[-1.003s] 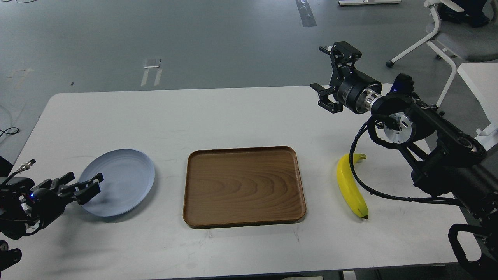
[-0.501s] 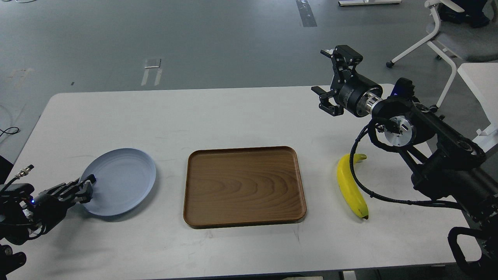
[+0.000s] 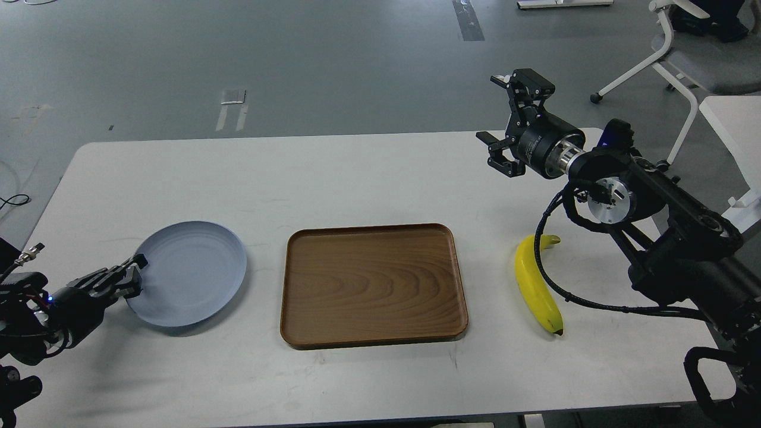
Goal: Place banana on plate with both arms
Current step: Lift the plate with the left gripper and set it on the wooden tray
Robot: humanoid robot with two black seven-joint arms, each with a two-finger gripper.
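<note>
The pale blue-grey plate (image 3: pixel 190 272) lies on the white table (image 3: pixel 357 172) at the left. My left gripper (image 3: pixel 132 278) is shut on the plate's left rim. The yellow banana (image 3: pixel 535 284) lies on the table at the right, its greenish stem pointing away from me. My right gripper (image 3: pixel 503 122) is open and empty. It hovers above the far right part of the table, well beyond the banana. A black cable from my right arm loops across the banana's stem end.
A rectangular brown wooden tray (image 3: pixel 373 285) lies mid-table between the plate and the banana. A white office chair (image 3: pixel 684 53) and the corner of another white table (image 3: pixel 734 128) stand past the table's far right corner.
My left gripper has shut on the plate's left rim, and the plate has shifted a little to the right. My right gripper has drifted slightly down and stayed open.
</note>
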